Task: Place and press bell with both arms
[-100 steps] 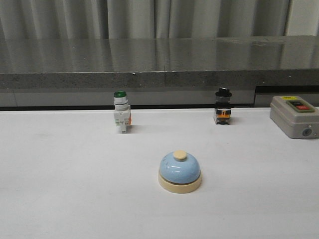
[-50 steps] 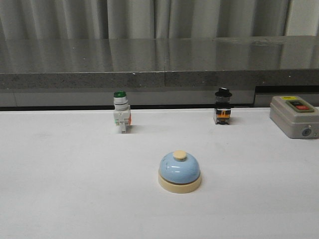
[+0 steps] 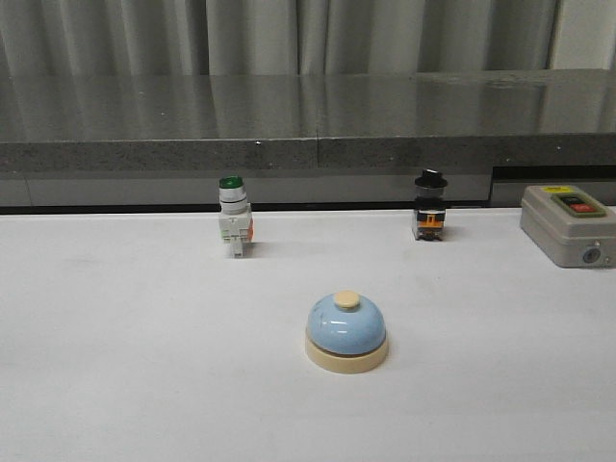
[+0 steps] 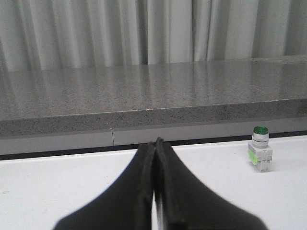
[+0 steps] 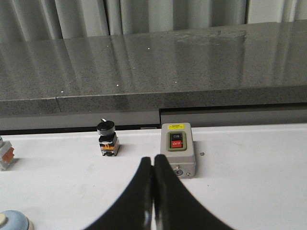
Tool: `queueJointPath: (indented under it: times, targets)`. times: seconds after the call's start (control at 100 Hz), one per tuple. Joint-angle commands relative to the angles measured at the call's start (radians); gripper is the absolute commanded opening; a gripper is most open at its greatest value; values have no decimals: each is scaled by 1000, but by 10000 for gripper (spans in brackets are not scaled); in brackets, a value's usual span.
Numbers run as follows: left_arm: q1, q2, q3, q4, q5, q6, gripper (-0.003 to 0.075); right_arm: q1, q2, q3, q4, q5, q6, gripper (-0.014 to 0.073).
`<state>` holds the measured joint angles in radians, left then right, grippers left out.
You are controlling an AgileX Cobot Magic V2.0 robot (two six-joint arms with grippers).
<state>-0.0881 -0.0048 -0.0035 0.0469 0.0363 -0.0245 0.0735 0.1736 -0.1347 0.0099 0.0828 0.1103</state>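
Observation:
The light-blue dome bell with a cream base and cream button sits on the white table in the front view, a little right of centre and towards the near side. Its edge shows in the right wrist view. No arm shows in the front view. My left gripper is shut and empty above the table, with the green-capped switch off to its side. My right gripper is shut and empty, well back from the grey button box.
A green-capped white switch and a black-knobbed switch stand at the table's far side. The grey box with red and green buttons sits at the far right. A dark stone ledge runs behind the table.

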Motion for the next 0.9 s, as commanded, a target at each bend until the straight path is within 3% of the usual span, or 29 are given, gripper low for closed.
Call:
queueJointPath:
  times: [0.0,0.23,0.89]
  targets:
    - [0,-32,56,-1,-84,-9,-21,-7,-53,34,-10,-136,5,-64]
    - [0,-32,56,-1,-84,-9,-21,-7,-207,144,-10,-209,45,-64]
    - [0,-32,56,-1,-84,-9,-21,-7,-204,143,-10,-205,45,-64]
